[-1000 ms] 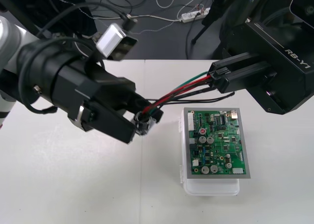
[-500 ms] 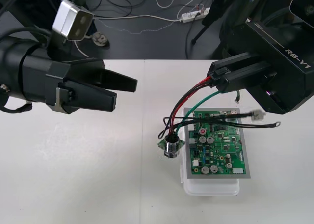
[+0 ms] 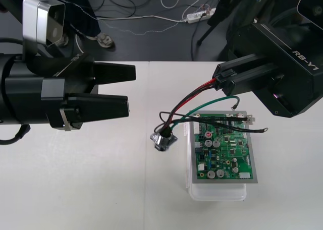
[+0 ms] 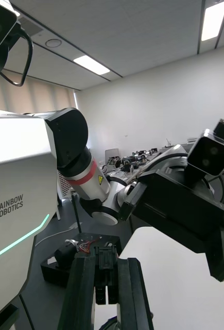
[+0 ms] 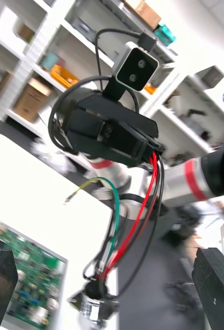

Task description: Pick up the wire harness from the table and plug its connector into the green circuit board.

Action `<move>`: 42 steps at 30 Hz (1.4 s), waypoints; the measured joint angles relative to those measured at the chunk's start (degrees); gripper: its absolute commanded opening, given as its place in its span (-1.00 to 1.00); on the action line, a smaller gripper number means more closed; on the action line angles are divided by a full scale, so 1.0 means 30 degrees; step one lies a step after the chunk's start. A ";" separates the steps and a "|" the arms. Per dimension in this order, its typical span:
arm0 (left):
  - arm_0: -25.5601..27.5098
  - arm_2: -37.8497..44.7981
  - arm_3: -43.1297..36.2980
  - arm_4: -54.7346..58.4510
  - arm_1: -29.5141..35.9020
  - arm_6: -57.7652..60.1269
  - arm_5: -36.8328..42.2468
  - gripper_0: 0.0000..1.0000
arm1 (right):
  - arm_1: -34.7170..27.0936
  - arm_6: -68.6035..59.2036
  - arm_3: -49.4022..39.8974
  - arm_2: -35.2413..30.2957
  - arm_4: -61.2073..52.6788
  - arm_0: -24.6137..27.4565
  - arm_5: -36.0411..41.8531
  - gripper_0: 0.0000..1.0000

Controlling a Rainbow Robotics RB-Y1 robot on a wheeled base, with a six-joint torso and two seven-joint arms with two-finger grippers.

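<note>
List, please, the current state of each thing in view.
Left black two-finger claw: open, holding nothing.
Right black two-finger claw: shut on the harness's plug end.
Red, black and green wire harness: hanging from right claw, unplugged.
Green circuit board on white base: flat on table.

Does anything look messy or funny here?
Yes. The wire harness dangles from the right tool, which pinches one end, and it is not plugged in. Its round socket hangs tilted beside the green circuit board, and loose wire ends hang in the air above the board. The left tool hovers open off to the left.
</note>
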 measured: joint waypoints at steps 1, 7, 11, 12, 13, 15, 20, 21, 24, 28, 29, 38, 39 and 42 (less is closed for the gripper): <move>0.0150 0.0089 -0.0449 -0.0217 -0.0002 -0.0052 0.0287 1.00 | 0.0001 0.0000 0.0006 0.0003 -0.0001 -0.0001 0.0000 -1.00; 0.0599 0.0220 -0.2064 -0.2287 -0.0609 -0.0314 0.1255 1.00 | -0.0038 0.0001 0.0322 0.0021 0.0006 0.0432 -0.0005 -1.00; 0.0743 0.0218 -0.2700 -0.4234 -0.2087 -0.0432 0.1342 1.00 | -0.0288 0.0003 0.0094 0.0032 0.0007 0.0827 -0.0005 -1.00; 0.0775 0.0209 -0.2846 -0.4662 -0.2502 -0.0482 0.1343 1.00 | -0.0367 0.0004 0.0027 0.0033 0.0006 0.0938 -0.0005 -1.00; 0.0803 0.0193 -0.2969 -0.5103 -0.2889 -0.0527 0.1343 1.00 | -0.0448 0.0004 -0.0045 0.0036 0.0006 0.1065 -0.0005 -0.98; 0.0840 0.0117 -0.3104 -0.5808 -0.3509 -0.0593 0.1348 1.00 | -0.0621 0.0004 -0.0260 0.0040 0.0006 0.1362 -0.0005 -0.96; 0.0860 -0.0435 -0.3176 -0.6819 -0.4631 -0.0814 0.1360 1.00 | -0.0904 0.0005 -0.1171 0.0044 0.0351 0.2065 0.0002 -0.92; 0.0861 -0.0580 -0.3178 -0.7002 -0.4801 -0.0844 0.1362 1.00 | -0.0914 0.0006 -0.1370 0.0044 0.0586 0.2165 0.0054 -0.92; 0.0861 -0.0938 -0.3184 -0.7536 -0.5177 -0.0853 0.1378 1.00 | -0.0918 0.0006 -0.1741 0.0044 0.1059 0.2432 0.0966 -0.93; 0.0861 -0.1566 -0.3187 -0.8023 -0.5357 -0.0854 0.1392 1.00 | -0.0925 0.0009 -0.1977 0.0040 0.1583 0.2792 0.2756 -0.93; 0.0862 -0.1733 -0.3187 -0.8101 -0.5357 -0.0855 0.1396 1.00 | -0.0929 0.0009 -0.2035 0.0037 0.1698 0.2875 0.3102 -0.93; 0.0931 -0.2283 -0.3190 -0.8787 -0.5358 -0.0874 0.1428 1.00 | -0.0940 0.0010 -0.2515 -0.0078 0.1935 0.3664 0.4615 -0.93; 0.0931 -0.2305 -0.3190 -0.8904 -0.5358 -0.0877 0.1429 1.00 | -0.0942 0.0011 -0.2661 -0.0079 0.1942 0.3799 0.4769 -0.93; 0.0931 -0.2443 -0.3190 -0.9190 -0.5358 -0.0889 0.1441 1.00 | -0.0980 0.0011 -0.3272 -0.0081 0.2070 0.4329 0.5270 -0.93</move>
